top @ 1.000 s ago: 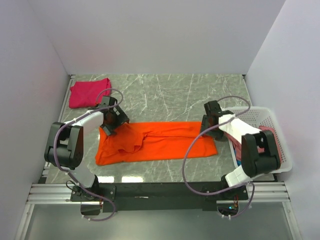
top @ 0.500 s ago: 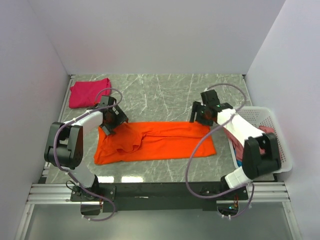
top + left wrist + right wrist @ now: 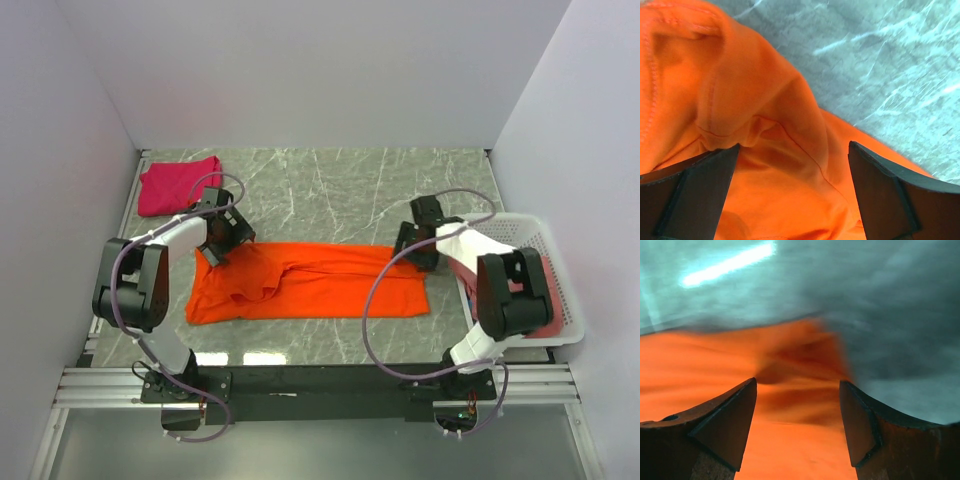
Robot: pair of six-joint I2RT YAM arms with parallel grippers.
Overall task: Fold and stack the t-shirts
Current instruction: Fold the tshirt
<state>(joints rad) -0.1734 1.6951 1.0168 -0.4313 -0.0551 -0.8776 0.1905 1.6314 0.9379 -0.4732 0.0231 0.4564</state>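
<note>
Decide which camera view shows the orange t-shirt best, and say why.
The top external view: it shows the whole orange t-shirt spread across the table, with both ends visible. The left wrist view shows only a wrinkled, seamed patch up close. The right wrist view shows only a blurred corner against the table.

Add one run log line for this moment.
left tool open, over orange t-shirt far-left corner | right tool open, over far-right corner | magenta t-shirt folded, far left

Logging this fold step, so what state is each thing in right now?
orange t-shirt: partly folded, wrinkled at left end
magenta t-shirt: folded, far left corner
left pincer: open over orange cloth
right pincer: open over orange cloth
basket: upright, partly hidden by right arm
</note>
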